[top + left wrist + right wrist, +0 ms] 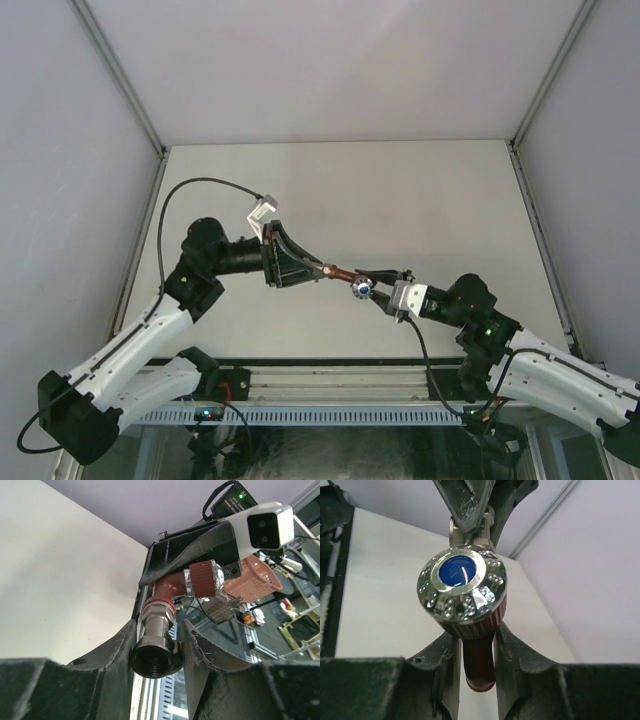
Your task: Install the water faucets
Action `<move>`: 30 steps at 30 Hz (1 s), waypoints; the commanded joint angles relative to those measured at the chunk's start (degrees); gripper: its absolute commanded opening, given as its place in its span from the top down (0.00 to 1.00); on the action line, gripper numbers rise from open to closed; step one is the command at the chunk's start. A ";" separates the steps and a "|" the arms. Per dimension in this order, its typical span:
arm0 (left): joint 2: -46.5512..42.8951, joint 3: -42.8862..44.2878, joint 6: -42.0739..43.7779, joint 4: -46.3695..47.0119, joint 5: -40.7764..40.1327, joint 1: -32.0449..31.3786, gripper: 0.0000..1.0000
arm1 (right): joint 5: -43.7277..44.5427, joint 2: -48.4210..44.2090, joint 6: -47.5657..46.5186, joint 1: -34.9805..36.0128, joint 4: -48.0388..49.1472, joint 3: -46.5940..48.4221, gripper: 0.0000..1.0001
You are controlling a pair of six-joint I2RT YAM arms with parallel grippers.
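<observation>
A water faucet (343, 272) hangs in mid-air between both arms above the white table (400, 200). Its red-brown angled body (169, 587) carries a ribbed side knob (202, 580) and ends in a grey metal fitting (156, 647) with a threaded opening. My left gripper (157, 647) is shut on that fitting, a finger against each side. My right gripper (478, 647) is shut on the red-brown spout (479, 667), just under the knob's shiny cap with a blue centre (461, 587). From above, the left gripper (322, 268) and right gripper (373, 286) meet tip to tip.
Grey walls enclose the table on three sides. A metal rail (330, 385) runs along the near edge between the arm bases. Beyond the table edge, a brown basket (257, 582) shows in the left wrist view. The left fingers (467, 502) fill the top of the right wrist view.
</observation>
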 commanded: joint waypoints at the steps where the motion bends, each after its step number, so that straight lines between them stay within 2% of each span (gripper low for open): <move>1: -3.92 2.86 11.20 -5.06 2.39 -2.93 1.00 | -2.22 0.62 21.96 -7.75 8.69 5.35 1.00; 4: -5.48 2.54 15.04 -7.01 -0.39 -3.67 1.00 | -4.48 0.82 33.06 -10.20 9.37 6.03 1.00; 9: -4.01 3.40 14.35 -10.15 -4.11 -3.70 1.00 | -2.53 0.61 42.47 -10.94 9.04 6.34 1.00; 12: -2.41 2.91 9.31 -8.11 -5.91 -3.78 1.00 | -3.04 0.65 41.15 -10.86 8.44 6.40 0.89; 13: -2.16 2.36 7.37 -6.73 -6.13 -3.79 1.00 | -2.89 0.69 40.55 -10.68 8.36 6.39 0.83; 16: -2.01 0.54 2.98 -1.51 -6.08 -3.81 1.00 | -2.10 0.83 38.23 -9.78 8.32 6.47 0.77; 18: -2.11 0.29 2.10 -1.14 -6.39 -3.79 1.00 | -1.57 1.03 36.26 -8.74 8.55 6.41 0.71; 20: -2.05 0.25 1.67 -0.87 -6.48 -3.87 1.00 | -1.82 1.52 33.90 -7.57 9.03 6.45 0.69; 22: -1.98 0.47 1.26 -0.68 -6.31 -3.92 1.00 | -2.16 2.01 31.35 -6.15 9.51 6.39 0.58; 25: -1.76 0.77 0.98 -0.70 -5.77 -3.96 1.00 | 0.68 2.70 28.47 -4.51 9.86 6.39 0.51; 28: -1.77 0.78 0.70 -0.65 -5.78 -4.05 1.00 | 0.33 2.91 25.75 -4.04 9.63 6.50 0.53; 29: -1.86 0.80 0.76 -0.70 -5.75 -4.05 1.00 | 0.02 2.95 25.25 -3.98 9.28 6.50 0.60; 30: -1.96 0.74 0.78 -0.66 -5.88 -4.05 1.00 | -0.63 3.03 24.65 -4.02 8.85 6.51 0.72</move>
